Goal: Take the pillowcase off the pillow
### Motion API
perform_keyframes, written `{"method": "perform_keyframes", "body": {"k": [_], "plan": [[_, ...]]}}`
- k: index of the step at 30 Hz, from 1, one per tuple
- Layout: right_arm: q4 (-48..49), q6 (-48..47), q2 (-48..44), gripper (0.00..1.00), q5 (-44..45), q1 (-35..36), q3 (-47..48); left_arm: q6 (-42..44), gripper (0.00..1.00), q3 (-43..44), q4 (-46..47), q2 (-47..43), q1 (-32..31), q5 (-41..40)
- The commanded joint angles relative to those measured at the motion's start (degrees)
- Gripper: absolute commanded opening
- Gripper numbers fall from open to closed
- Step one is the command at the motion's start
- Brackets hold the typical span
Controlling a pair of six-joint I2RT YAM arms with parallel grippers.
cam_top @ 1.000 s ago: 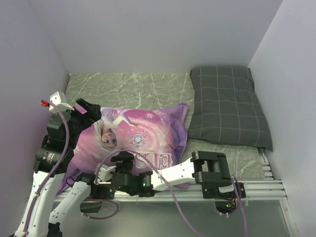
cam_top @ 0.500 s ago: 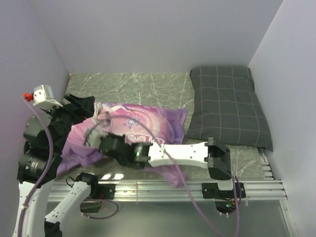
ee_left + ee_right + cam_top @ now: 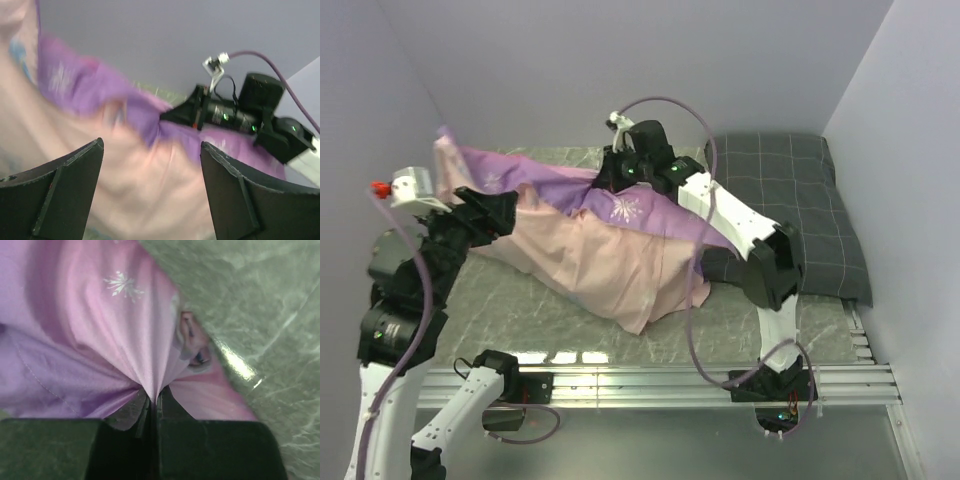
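The pillowcase (image 3: 610,260) hangs stretched above the table, purple outside along the top and pale salmon inside below. My right gripper (image 3: 616,180) is raised near the back wall and shut on a gathered fold of it; the right wrist view shows the pillowcase (image 3: 100,315) pinched in the right gripper (image 3: 156,399). My left gripper (image 3: 505,205) stands at the cloth's left end, jaws wide apart. In the left wrist view the left gripper (image 3: 151,145) is open, with the blurred pillowcase (image 3: 125,165) beyond its fingers. The pillow is in plain view.
A dark grey checked pillow (image 3: 785,210) lies at the back right, beside the right arm's forearm. The green marbled table (image 3: 520,310) shows under the cloth. Grey walls close in left, back and right. A metal rail (image 3: 670,380) runs along the near edge.
My right gripper closed on the pillowcase near the front edge and swung it up toward the back wall. The cloth now hangs spread, salmon inside showing. My left arm rose.
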Motion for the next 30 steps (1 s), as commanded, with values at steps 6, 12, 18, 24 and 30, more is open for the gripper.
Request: {"method": "perform_keyframes", "body": {"k": [6, 12, 18, 24, 30], "plan": [[6.61, 9.89, 12.07, 0.12, -5.40, -2.00, 4.78, -6.48, 0.84, -20.28, 9.74, -0.53, -0.11, 4.72], [1.42, 7.52, 14.37, 0.44, -0.49, -2.18, 11.30, -10.34, 0.85, -30.05, 17.13, -0.27, -0.37, 10.79], [3.70, 5.67, 6.55, 0.65, 11.53, -2.09, 6.02, -11.58, 0.85, -35.08, 23.47, 2.80, -5.54, 10.01], [4.76, 2.68, -1.71, 0.77, 24.63, -2.00, 4.08, -9.74, 0.85, -34.04, 24.88, 5.53, -14.16, 3.69], [2.92, 0.92, -6.72, 0.80, 30.81, -2.00, 4.26, -7.10, 0.85, -30.96, 24.61, 11.67, -23.47, -1.94]]}}
